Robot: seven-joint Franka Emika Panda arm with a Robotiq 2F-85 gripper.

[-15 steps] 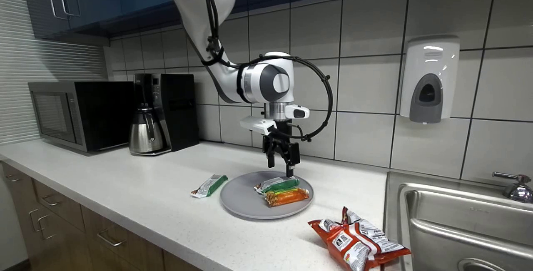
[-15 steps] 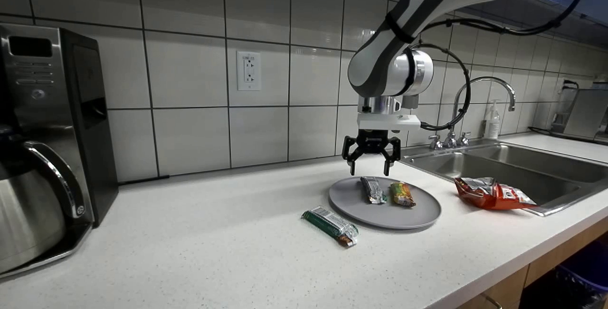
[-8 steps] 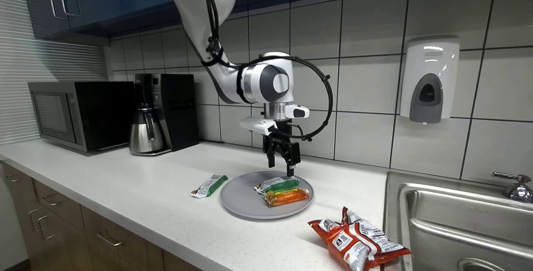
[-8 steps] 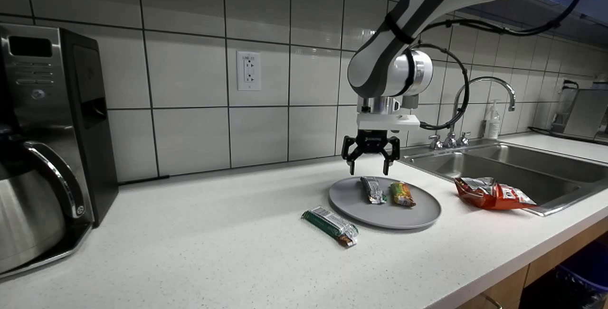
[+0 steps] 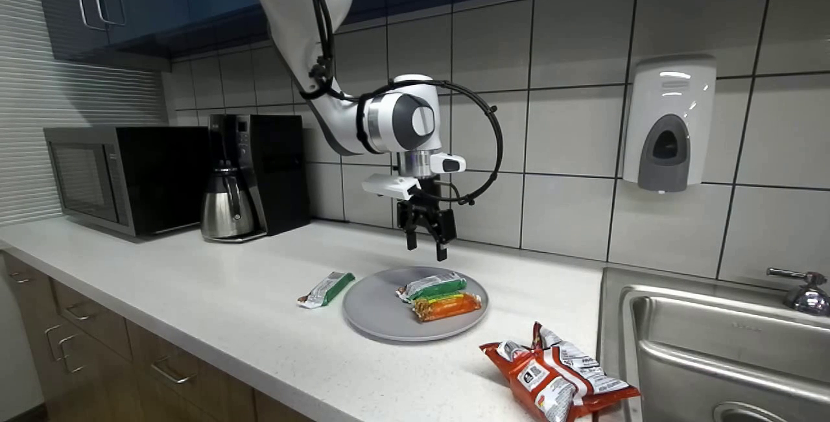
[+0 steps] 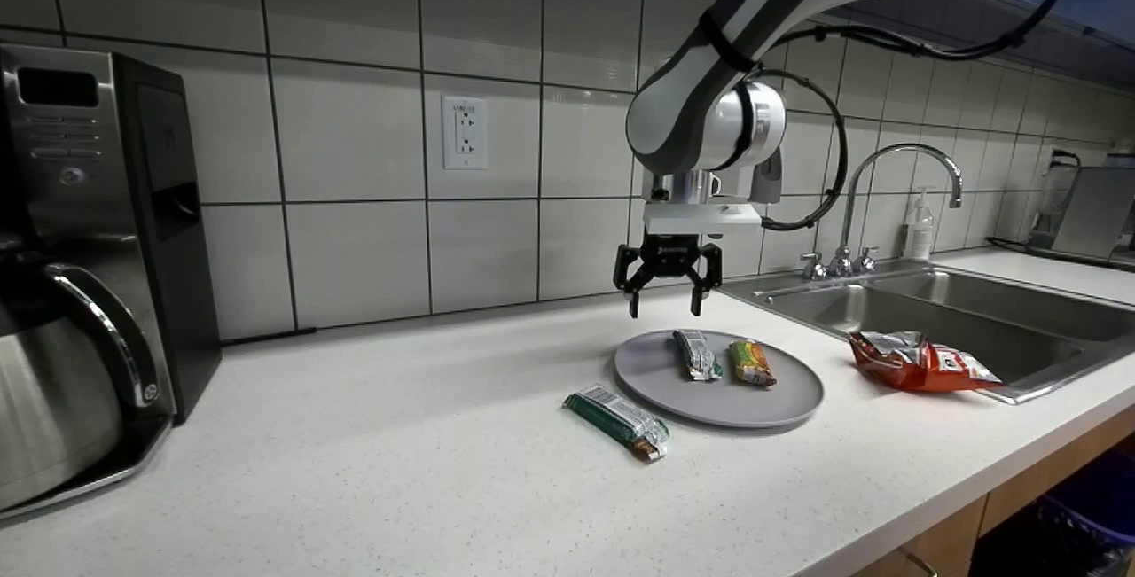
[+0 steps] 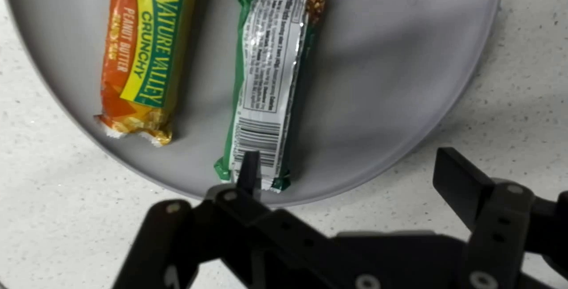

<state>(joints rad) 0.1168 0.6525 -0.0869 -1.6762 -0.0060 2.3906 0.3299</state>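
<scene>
Hovering above the far side of the plate: gripper, black, two-fingered, its tips spread wide apart; raised over the wares and out of contact with them.

Plate, round, grey, low rim; set flat on the white speckled counter, between coffee maker and sink.

Silver-and-green bar, one, wrapped; lying on the plate, label and barcode upward — the item nearest the gripper.

Orange bar, one, wrapped, marked "Nature Valley Crunchy" and "Peanut Butter"; on the plate, just beside the silver-and-green bar, to its right.

Second green bar, one, wrapped; on the counter, left of the plate and near it, but apart.

Red bag, one, crumpled, white-printed panels; on the counter, right of the plate, beside the sink.

Sink, stainless steel; right.

Coffee maker, black, with steel carafe; left.

Microwave, black and grey; farther left, beside the coffee maker.

Soap dispenser, white and grey; fixed to the tiled wall, right.

Outlet, white; same wall — left of the gripper in an exterior view.
</scene>
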